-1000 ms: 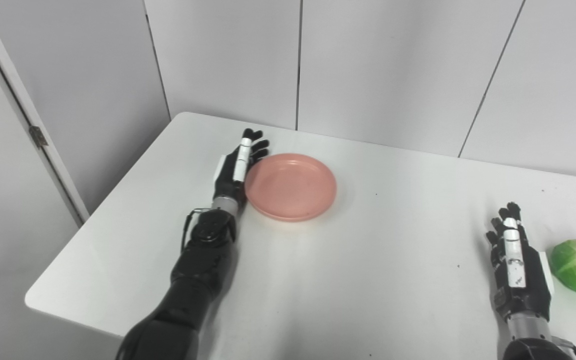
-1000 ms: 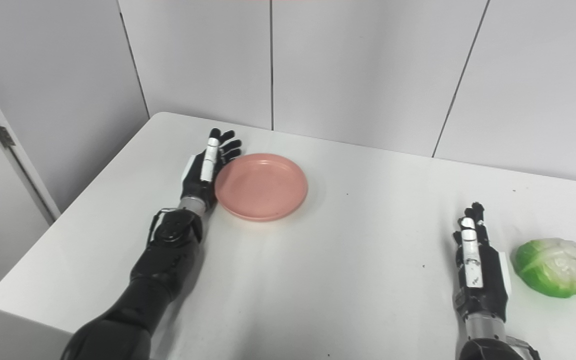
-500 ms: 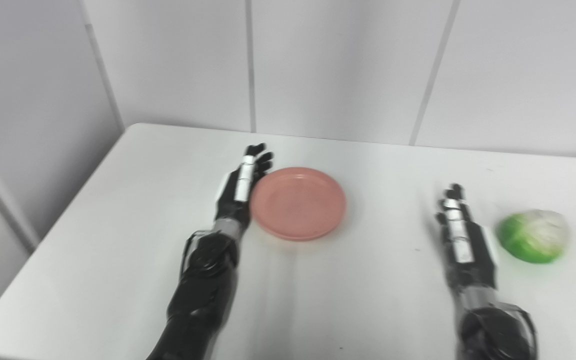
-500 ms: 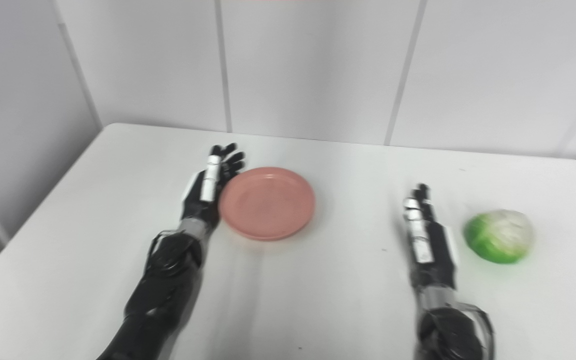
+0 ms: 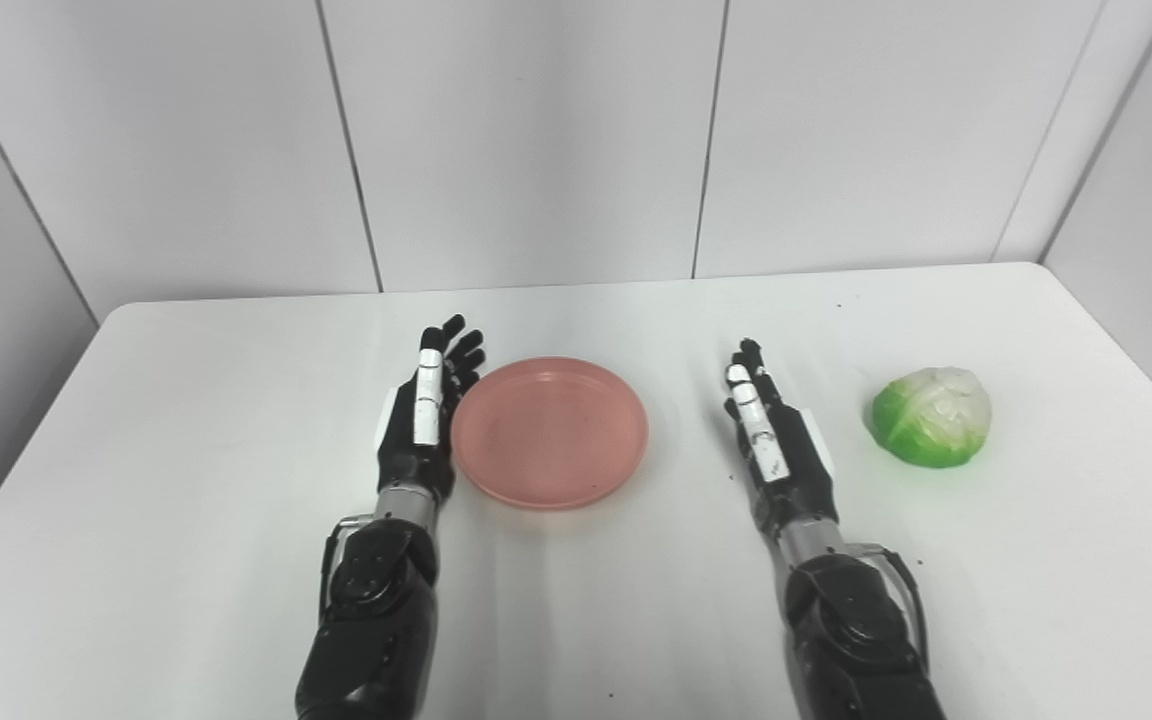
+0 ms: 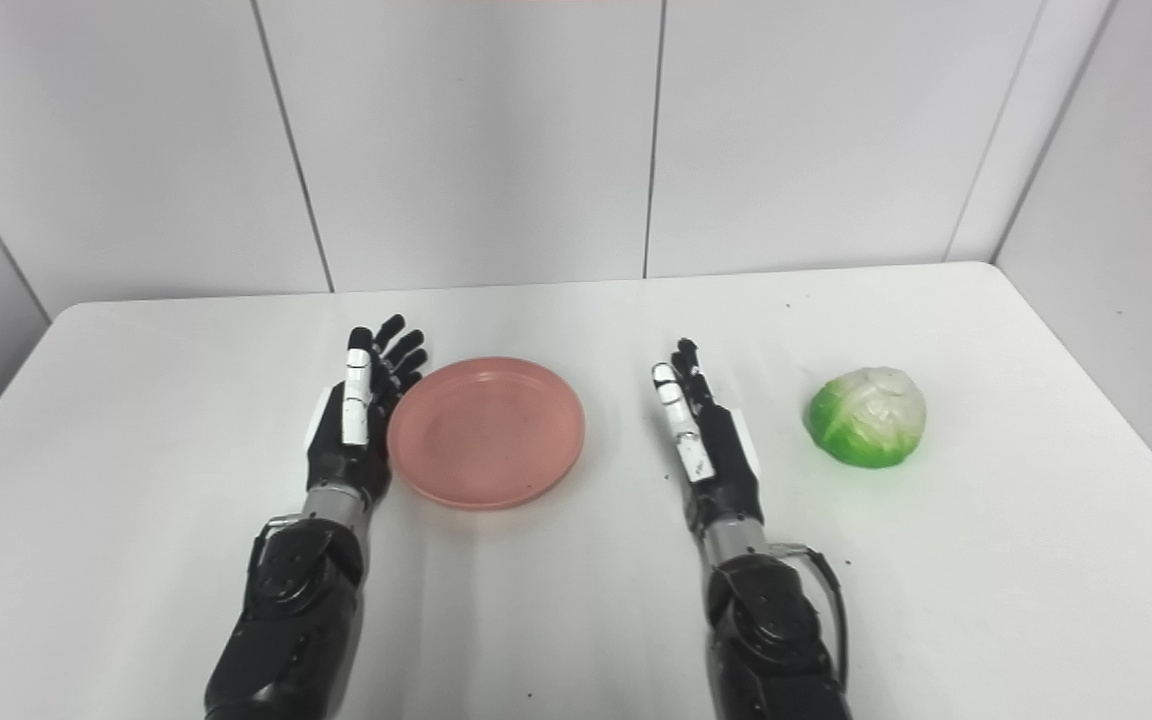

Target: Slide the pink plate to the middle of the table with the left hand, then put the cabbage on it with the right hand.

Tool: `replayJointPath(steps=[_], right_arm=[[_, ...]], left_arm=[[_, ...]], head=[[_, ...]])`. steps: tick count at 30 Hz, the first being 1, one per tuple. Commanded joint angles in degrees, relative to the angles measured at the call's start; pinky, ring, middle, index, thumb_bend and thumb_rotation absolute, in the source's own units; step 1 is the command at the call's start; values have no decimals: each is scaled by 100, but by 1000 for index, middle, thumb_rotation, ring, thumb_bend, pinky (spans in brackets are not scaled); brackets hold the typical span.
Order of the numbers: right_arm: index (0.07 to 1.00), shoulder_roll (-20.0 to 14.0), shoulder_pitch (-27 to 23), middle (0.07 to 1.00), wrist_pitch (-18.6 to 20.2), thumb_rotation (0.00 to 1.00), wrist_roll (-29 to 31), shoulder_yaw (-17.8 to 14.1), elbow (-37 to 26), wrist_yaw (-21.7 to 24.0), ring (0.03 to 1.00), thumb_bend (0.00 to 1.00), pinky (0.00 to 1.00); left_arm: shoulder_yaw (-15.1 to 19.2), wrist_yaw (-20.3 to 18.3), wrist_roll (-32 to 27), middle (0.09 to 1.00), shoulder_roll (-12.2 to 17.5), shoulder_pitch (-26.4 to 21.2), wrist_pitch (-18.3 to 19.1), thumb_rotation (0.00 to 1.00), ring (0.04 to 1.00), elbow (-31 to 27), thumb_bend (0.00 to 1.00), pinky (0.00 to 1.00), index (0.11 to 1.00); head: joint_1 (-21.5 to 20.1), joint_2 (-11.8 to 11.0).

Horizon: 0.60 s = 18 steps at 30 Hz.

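A pink plate (image 5: 548, 432) lies on the white table (image 5: 186, 480), a little left of its middle. My left hand (image 5: 423, 420) is open, fingers straight, its edge against the plate's left rim. It also shows in the right eye view (image 6: 354, 418). My right hand (image 5: 774, 445) is open and empty, resting on the table between the plate and the cabbage. A green and white cabbage (image 5: 932, 416) sits to the right of it, apart from the hand; it also shows in the right eye view (image 6: 868, 416).
White wall panels (image 5: 536, 140) stand behind the table's far edge. A side wall (image 5: 1146, 200) closes in at the right. The table's right edge runs close past the cabbage.
The camera has swung to the right, so the whole scene has shifted. The left hand stays against the plate's left rim. The plate has slid clearly to the right, nearer the table's middle.
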Motion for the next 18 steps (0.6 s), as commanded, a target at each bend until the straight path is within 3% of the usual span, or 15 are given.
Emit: replayJointPath(steps=[1, 6, 10, 14, 17, 18], right_arm=[[1000, 66, -212, 1000, -365, 822, 8, -9, 35, -13, 1000, 603, 1000], [1000, 54, -255, 1000, -490, 816, -26, -16, 76, -38, 1000, 606, 1000], [1000, -100, -262, 1000, -209, 762, -407, 125, -529, -114, 1000, 667, 1000], [1000, -819, -301, 1000, 496, 803, -1589, 451, -1657, -46, 1000, 663, 999], [991, -1332, -398, 981, 1007, 796, -1532, 455, -2219, 400, 983, 675, 983], [985, -1706, -476, 971, 1277, 780, -1548, 495, -2474, 729, 974, 677, 980]], left_arm=[[-116, 38, 156, 912, -121, 8, -131, 1000, 910, -184, 751, 914, 905], [-155, -34, 61, 927, -268, 64, -104, 1000, 925, -302, 730, 942, 912], [-191, 33, 143, 924, -368, 81, -402, 1000, 921, -230, 677, 936, 907], [-152, 90, 93, 930, -425, 81, -409, 1000, 932, -178, 698, 961, 911], [-131, 185, 112, 928, -469, 67, -423, 1000, 930, -152, 703, 958, 911], [-120, 221, 121, 927, -482, 51, -489, 1000, 929, -105, 703, 957, 911]], head=[[-23, 0], [-210, -4], [-343, -12], [-328, -70], [-330, -73], [-368, -90]])
